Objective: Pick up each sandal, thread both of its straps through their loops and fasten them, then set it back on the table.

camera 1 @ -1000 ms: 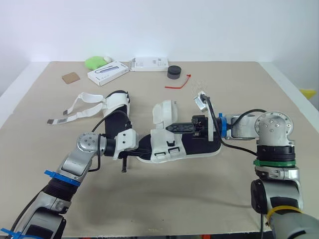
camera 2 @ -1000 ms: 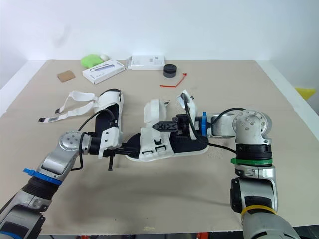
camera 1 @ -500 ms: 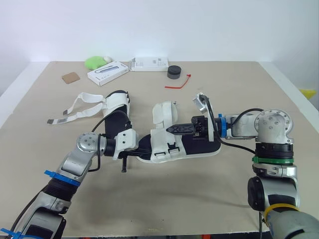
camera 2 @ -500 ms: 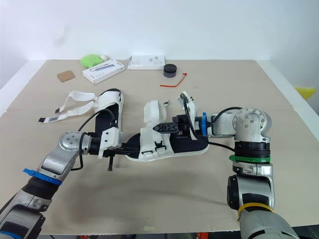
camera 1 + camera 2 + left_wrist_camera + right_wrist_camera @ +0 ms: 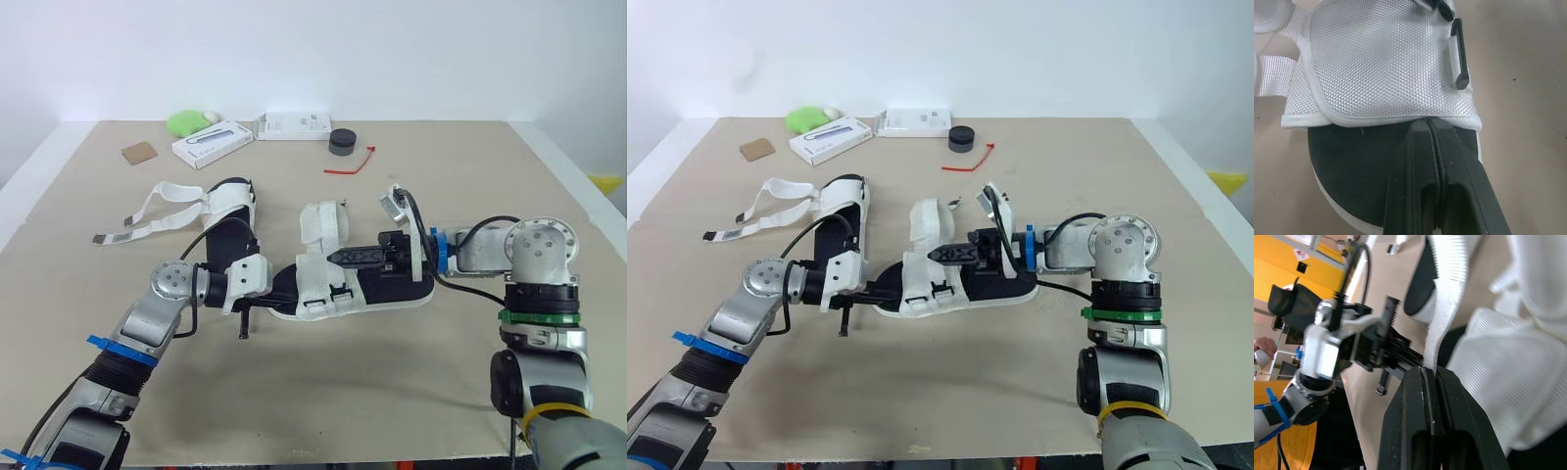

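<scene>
A black-soled sandal [image 5: 387, 286] with white mesh straps lies mid-table between both arms. My left gripper [image 5: 284, 287] is shut on the toe end of its sole [image 5: 1352, 166], just under the front mesh flap [image 5: 1381, 63]. From the other side, my right gripper [image 5: 336, 256] reaches over the footbed and is shut on a white strap [image 5: 1442, 318] of the rear flap [image 5: 321, 223]. A second sandal [image 5: 231, 208] lies to the left, its two long straps [image 5: 157, 211] unfastened and spread on the table.
Along the far edge sit a green object [image 5: 190, 121], two white boxes [image 5: 211, 143] [image 5: 294, 125], a black round tin [image 5: 342, 142], a red tie [image 5: 351, 164] and a brown card [image 5: 139, 152]. The table's right edge [image 5: 578, 176] is near my right arm.
My right gripper has shifted slightly while still pinching the strap, and the rear flap sits a little lower. The left arm has stayed still.
</scene>
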You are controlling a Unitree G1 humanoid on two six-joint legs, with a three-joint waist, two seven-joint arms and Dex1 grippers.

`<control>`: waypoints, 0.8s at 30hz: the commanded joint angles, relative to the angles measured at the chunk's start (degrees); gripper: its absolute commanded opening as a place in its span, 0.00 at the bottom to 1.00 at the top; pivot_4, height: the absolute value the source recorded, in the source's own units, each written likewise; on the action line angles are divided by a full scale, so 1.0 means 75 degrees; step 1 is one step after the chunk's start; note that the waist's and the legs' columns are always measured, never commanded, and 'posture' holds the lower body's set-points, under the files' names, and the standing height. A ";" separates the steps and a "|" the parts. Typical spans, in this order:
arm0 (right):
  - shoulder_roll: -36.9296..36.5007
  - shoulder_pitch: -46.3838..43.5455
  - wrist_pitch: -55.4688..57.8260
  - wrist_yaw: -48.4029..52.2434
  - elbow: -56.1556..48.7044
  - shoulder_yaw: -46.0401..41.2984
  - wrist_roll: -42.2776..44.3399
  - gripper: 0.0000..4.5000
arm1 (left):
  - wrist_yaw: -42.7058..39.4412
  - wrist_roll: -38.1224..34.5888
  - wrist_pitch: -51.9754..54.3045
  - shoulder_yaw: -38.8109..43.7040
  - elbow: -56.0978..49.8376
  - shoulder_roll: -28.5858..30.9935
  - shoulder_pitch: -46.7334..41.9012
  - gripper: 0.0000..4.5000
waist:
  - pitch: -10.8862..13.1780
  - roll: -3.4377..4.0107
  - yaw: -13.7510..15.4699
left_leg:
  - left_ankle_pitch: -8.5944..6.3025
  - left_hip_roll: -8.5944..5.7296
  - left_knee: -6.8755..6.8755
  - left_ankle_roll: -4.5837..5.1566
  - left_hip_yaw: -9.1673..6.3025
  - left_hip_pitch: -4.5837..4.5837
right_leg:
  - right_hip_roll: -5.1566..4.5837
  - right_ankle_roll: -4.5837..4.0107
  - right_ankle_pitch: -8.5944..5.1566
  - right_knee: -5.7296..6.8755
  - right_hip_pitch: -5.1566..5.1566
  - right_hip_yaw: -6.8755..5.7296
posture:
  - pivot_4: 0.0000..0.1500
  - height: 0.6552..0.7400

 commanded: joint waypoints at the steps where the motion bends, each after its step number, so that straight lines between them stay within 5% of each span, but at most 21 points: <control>1: -0.0143 -0.0008 0.0012 0.0052 -0.0071 -0.0110 -0.0127 0.03 | -0.0007 0.0082 -0.0037 -0.0066 -0.0069 0.0091 0.0048 0.00 | 0.0000 0.0000 -0.0001 | 0.0000 0.0000 0.0000 0.0000 0.0000 0.0001 | 0.0001 0.0000 0.0000 0.0000 0.0000 0.0000 | 1.00 1.00; 16: -0.0603 0.0114 -0.0260 0.1150 -0.0428 0.0904 -0.1402 0.03 | 0.0047 0.0112 -0.0082 -0.0124 -0.0038 0.0054 0.0062 0.00 | -0.0001 0.0001 -0.0001 | -0.0002 0.0001 0.0000 0.0004 -0.0001 0.0000 | 0.0003 0.0001 -0.0001 -0.0004 0.0000 -0.0001 | 1.00 1.00; 24: -0.0324 -0.0394 0.0007 0.1239 -0.0075 0.0492 -0.1420 0.03 | 0.0065 0.0097 -0.0065 -0.0130 -0.0075 0.0065 0.0079 0.00 | -0.0001 0.0001 0.0000 | -0.0003 0.0001 0.0000 0.0004 -0.0001 0.0000 | 0.0003 0.0000 0.0000 -0.0003 -0.0001 -0.0001 | 1.00 1.00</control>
